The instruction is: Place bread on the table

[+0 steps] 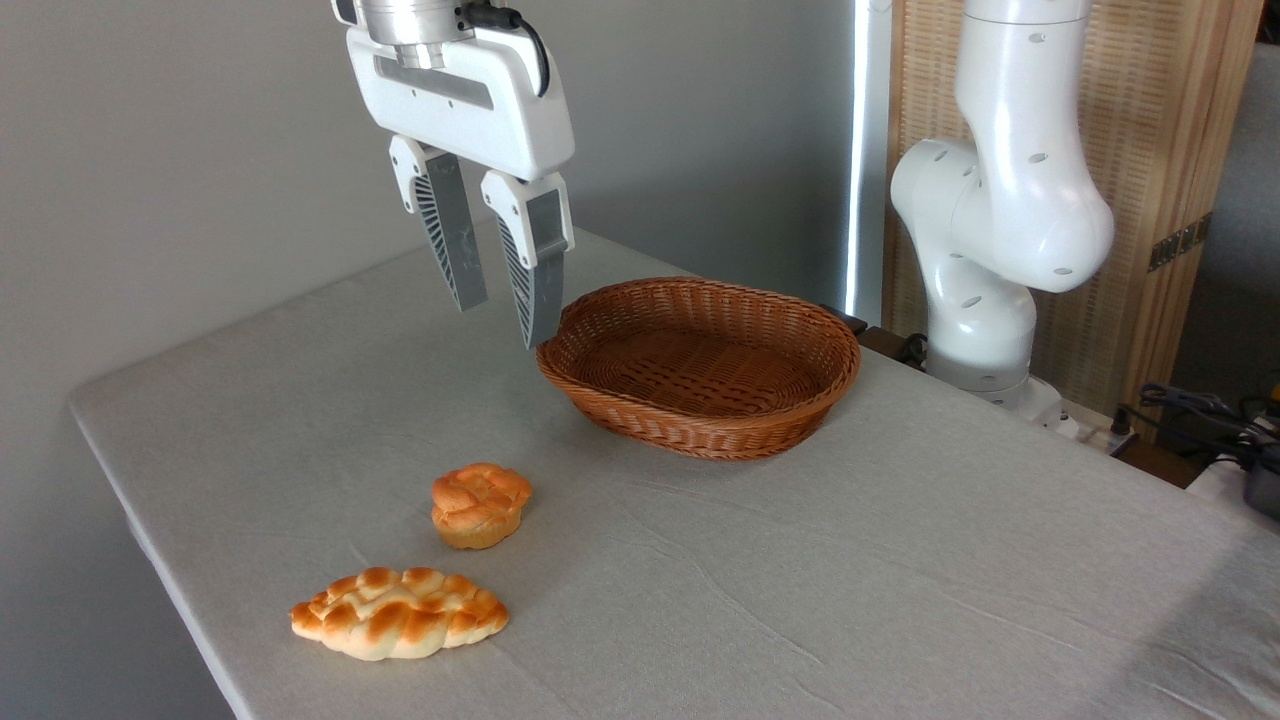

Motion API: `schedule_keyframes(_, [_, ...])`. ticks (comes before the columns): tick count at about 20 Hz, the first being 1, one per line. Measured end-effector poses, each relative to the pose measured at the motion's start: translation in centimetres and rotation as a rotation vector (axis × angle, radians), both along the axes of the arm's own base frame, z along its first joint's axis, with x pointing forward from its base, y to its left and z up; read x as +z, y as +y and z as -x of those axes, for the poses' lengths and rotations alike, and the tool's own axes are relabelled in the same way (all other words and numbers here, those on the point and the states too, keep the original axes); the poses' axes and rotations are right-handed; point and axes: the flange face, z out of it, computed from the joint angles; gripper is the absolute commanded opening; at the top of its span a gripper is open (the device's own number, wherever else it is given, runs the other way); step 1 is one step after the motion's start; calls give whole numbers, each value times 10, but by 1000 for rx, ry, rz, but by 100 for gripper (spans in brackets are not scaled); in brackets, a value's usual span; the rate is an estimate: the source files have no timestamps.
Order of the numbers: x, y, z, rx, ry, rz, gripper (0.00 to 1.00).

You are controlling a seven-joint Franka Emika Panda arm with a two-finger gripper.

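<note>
The basket (698, 366) sits toward the back of the table (900, 560), and nothing lies in it: its woven floor shows bare from rim to rim. The bun (480, 505) rests upright on the cloth in front and to the left of the basket, well apart from it, knotted top up. Just nearer the front edge lies the flat braided loaf (399, 613), close to the bun but not touching it. The gripper (505, 310) hangs in the air above the table beside the basket's left rim, fingers pointing down, spread fully apart and holding nothing.
</note>
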Motion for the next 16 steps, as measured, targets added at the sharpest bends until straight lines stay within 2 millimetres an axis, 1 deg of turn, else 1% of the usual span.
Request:
schedule_keyframes(10, [0,3,0,8,4,-4,100])
schedule_keyframes(16, [0,-6,1,-7,4,-8,100])
